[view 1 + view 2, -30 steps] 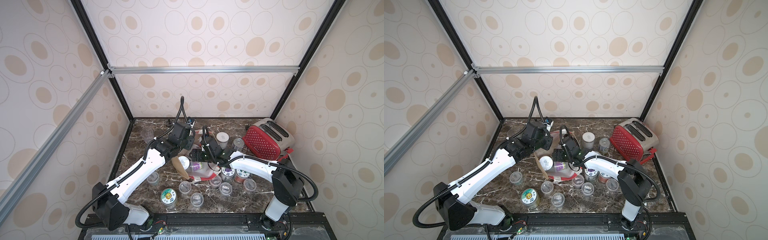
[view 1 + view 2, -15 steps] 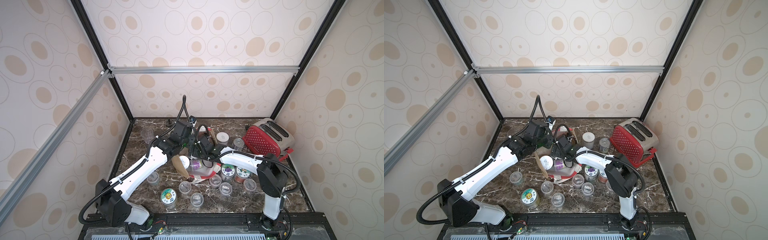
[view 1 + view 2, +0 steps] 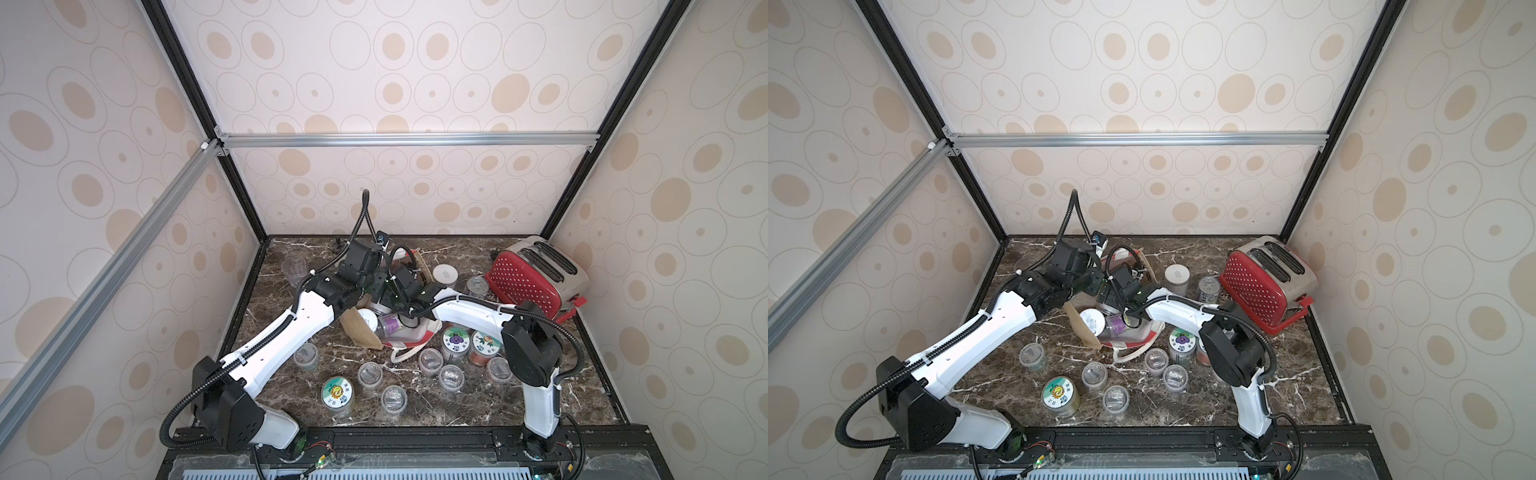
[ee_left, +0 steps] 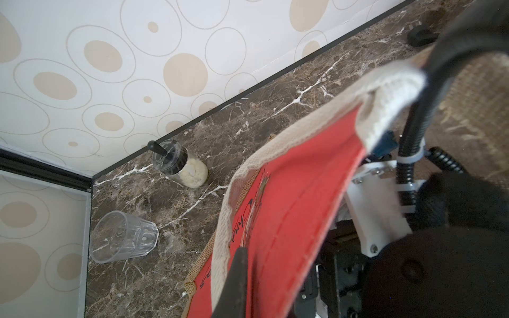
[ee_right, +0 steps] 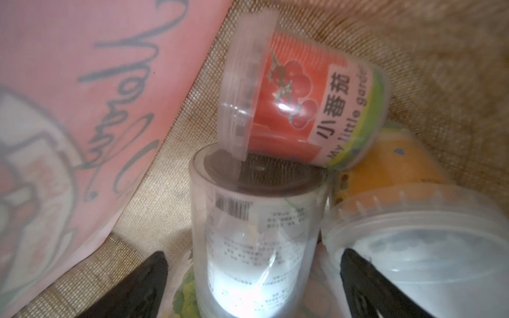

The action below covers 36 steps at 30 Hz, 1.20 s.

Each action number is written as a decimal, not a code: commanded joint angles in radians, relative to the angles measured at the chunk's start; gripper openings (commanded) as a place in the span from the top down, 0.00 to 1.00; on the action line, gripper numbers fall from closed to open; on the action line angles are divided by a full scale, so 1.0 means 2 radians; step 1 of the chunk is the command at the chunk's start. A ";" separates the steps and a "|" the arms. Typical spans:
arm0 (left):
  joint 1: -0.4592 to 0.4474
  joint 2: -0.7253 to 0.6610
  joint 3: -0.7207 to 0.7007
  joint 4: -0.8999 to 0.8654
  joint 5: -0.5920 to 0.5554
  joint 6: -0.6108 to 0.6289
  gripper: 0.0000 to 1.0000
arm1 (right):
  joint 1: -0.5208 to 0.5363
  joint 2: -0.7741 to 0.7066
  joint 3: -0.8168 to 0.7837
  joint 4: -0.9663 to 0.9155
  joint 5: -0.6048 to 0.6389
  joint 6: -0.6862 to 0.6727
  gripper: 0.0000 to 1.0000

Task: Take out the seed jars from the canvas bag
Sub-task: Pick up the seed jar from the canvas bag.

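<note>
The canvas bag [image 3: 360, 332] lies on its side mid-table, mouth toward the front. My left gripper [image 4: 246, 257] is shut on the bag's rim, pinching the red panel [image 4: 297, 192] and white lining; one finger is hidden behind the cloth. My right gripper [image 5: 254, 257] is inside the bag, open, with its fingers on either side of a clear barcode-labelled seed jar [image 5: 256, 220], not touching it. A tomato-labelled jar [image 5: 303, 110] rests tilted on it, with an orange-labelled jar [image 5: 385, 162] and a clear-lidded one [image 5: 413, 247] beside it. Several seed jars stand on the table, including one with a sunflower sticker lid [image 3: 337, 392].
A red toaster [image 3: 536, 278] sits at the back right. A lidless drinking glass [image 4: 124, 238] and a black-topped shaker of white powder [image 4: 180, 166] stand near the back left corner. A white-lidded jar [image 3: 445, 274] and a tin-like jar [image 3: 477, 286] stand between bag and toaster.
My right arm has swung left and pushed its gripper into the bag's mouth, and its jaws have opened wider. My left gripper keeps its hold on the bag's rim.
</note>
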 commanded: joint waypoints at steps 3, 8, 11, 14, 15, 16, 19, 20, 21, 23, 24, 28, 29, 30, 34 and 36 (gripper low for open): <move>-0.017 -0.011 0.033 0.071 0.036 0.014 1.00 | 0.009 -0.010 -0.023 -0.002 -0.021 0.032 0.00; -0.017 -0.006 0.041 0.074 0.040 0.014 1.00 | 0.010 0.000 -0.021 -0.008 -0.020 0.040 0.00; -0.017 -0.002 0.048 0.074 0.047 0.015 1.00 | 0.009 0.029 -0.004 -0.028 -0.002 0.038 0.00; -0.017 -0.001 0.051 0.071 0.053 0.016 1.00 | 0.002 0.059 0.009 -0.030 -0.010 0.041 0.00; -0.017 0.001 0.050 0.070 0.055 0.016 1.00 | 0.001 0.067 0.012 -0.029 -0.012 0.042 0.00; -0.017 0.000 0.049 0.070 0.057 0.017 1.00 | 0.000 0.074 0.016 -0.025 -0.015 0.042 0.00; -0.017 -0.001 0.045 0.070 0.065 0.020 1.00 | -0.001 0.092 0.031 -0.019 -0.014 0.034 0.01; -0.017 -0.001 0.044 0.071 0.068 0.021 1.00 | -0.001 0.097 0.037 -0.019 -0.013 0.031 0.02; -0.017 -0.003 0.043 0.072 0.071 0.022 1.00 | -0.002 0.101 0.042 -0.016 -0.013 0.027 0.03; -0.017 -0.004 0.041 0.073 0.076 0.024 1.00 | -0.003 0.109 0.051 -0.016 -0.012 0.019 0.06; -0.017 -0.004 0.040 0.074 0.077 0.024 1.00 | -0.004 0.111 0.055 -0.015 -0.013 0.016 0.09; -0.017 -0.007 0.037 0.073 0.073 0.027 1.00 | -0.006 0.106 0.053 -0.006 -0.016 0.005 0.19; -0.017 -0.008 0.036 0.074 0.070 0.029 1.00 | -0.007 0.100 0.051 -0.003 -0.015 -0.001 0.21; -0.017 -0.008 0.036 0.074 0.066 0.029 1.00 | -0.007 0.093 0.049 0.001 -0.013 -0.007 0.23; -0.017 -0.010 0.031 0.077 0.038 0.031 1.00 | -0.006 0.063 0.032 0.025 -0.007 -0.032 0.32; -0.017 -0.011 0.028 0.083 0.013 0.031 1.00 | -0.007 0.042 0.018 0.043 -0.001 -0.047 0.34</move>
